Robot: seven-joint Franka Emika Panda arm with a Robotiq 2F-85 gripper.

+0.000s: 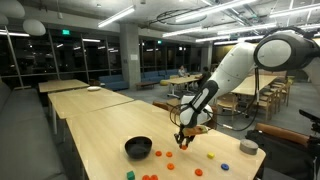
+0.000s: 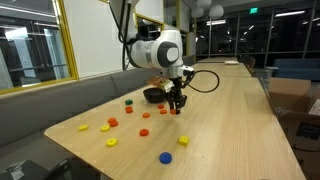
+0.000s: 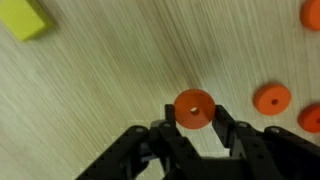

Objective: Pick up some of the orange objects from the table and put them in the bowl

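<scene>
Hand (image 3: 194, 120) tight on one small orange object (image 3: 193, 106), fingers at either side, low over the pale counter (image 3: 100, 100).

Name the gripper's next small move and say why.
Probably lift straight up. In the wrist view the gripper is shut on a small flat round orange piece low over the pale wooden table, with more orange pieces lying close beside it. The glossy black round bowl stands apart, so the piece likely needs clearance before being carried there.
</scene>
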